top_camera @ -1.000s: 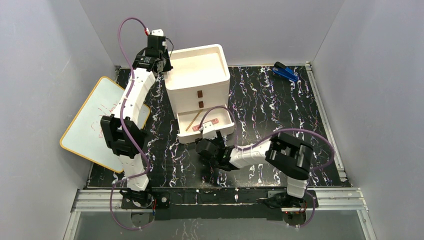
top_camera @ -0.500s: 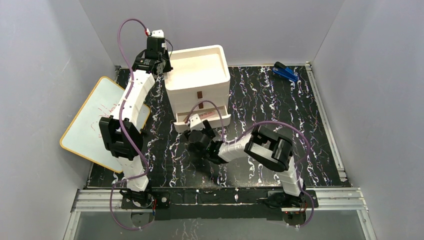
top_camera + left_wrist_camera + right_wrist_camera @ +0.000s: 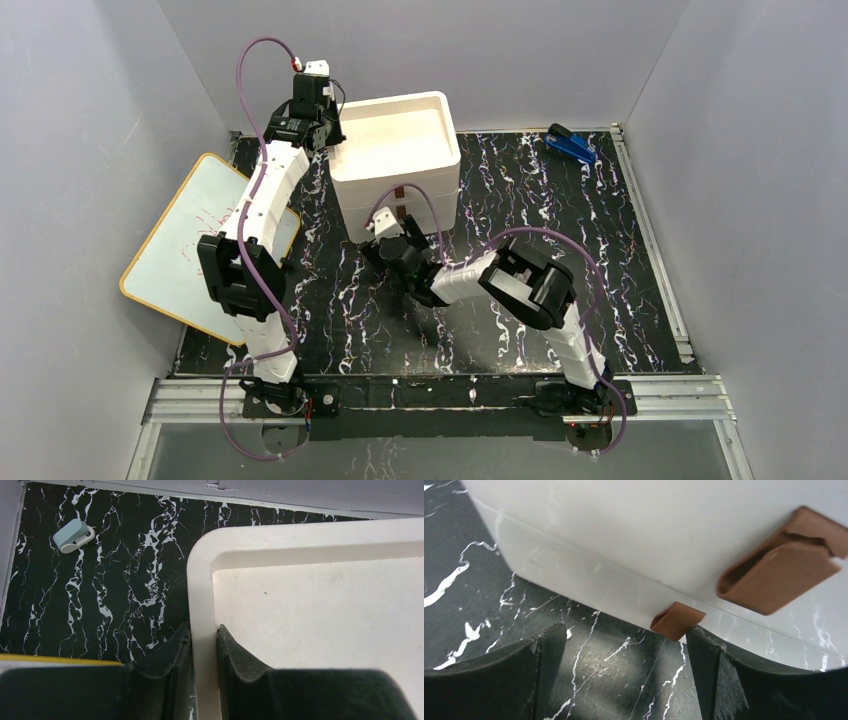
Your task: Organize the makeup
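The white drawer unit (image 3: 395,150) stands at the back middle with its drawers pushed in. No makeup shows; the palette, compact, sponge, puff and stick are all hidden or out of view. My left gripper (image 3: 318,125) is shut on the unit's top tray rim (image 3: 202,580) at its back left corner, one finger on each side (image 3: 202,628). My right gripper (image 3: 392,238) is open at the unit's front, low by the table. In the right wrist view the bottom drawer's brown tab handle (image 3: 676,621) sits between its fingers (image 3: 624,632), close to the right one. A second brown handle (image 3: 781,562) is above.
A yellow-edged whiteboard (image 3: 190,245) leans at the left, partly off the mat. A blue stapler-like object (image 3: 570,145) lies at the back right. A small pale grey-blue object (image 3: 73,534) lies to the left of the unit, near the back.
The bottom drawer was open with a thin stick and another item inside; it is now pushed in. My right gripper moved forward with it to the unit's front. The left arm stayed put.
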{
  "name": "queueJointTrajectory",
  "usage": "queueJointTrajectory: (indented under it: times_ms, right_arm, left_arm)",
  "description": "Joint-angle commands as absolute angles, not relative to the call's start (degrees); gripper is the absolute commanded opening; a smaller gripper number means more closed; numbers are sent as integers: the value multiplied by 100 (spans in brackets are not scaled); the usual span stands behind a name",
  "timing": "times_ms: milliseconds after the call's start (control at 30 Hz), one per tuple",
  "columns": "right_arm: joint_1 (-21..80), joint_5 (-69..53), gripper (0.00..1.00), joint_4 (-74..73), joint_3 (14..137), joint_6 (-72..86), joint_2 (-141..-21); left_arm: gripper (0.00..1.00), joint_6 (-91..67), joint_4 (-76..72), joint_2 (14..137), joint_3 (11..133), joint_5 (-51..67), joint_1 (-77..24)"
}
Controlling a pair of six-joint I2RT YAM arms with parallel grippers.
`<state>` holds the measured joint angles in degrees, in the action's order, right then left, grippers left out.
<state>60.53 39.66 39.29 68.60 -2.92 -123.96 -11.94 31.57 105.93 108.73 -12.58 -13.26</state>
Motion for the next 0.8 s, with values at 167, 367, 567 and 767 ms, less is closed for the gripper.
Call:
queueJointTrajectory:
  times_ms: [167,367,567,767]
  right_arm:
    - [5915,1613,99,1865,6859,466,-10682]
    - [5927,1709,99,402,6411,1013,-9150]
    - [5923,2456,99,-691,6501,1000,-7927]
    - [5916,3171,99,-1393,7451,634,-7657]
  left_arm:
    - [1,-957,5212,11542,11402,-1155,-1424]
    - [15,-902,5333,11997,12392,-1292,-1422]
    - [67,-926,5701,12322,13559,-1365,-1419]
    - [98,-1054,5580,12093,13829,-1370,-1420]
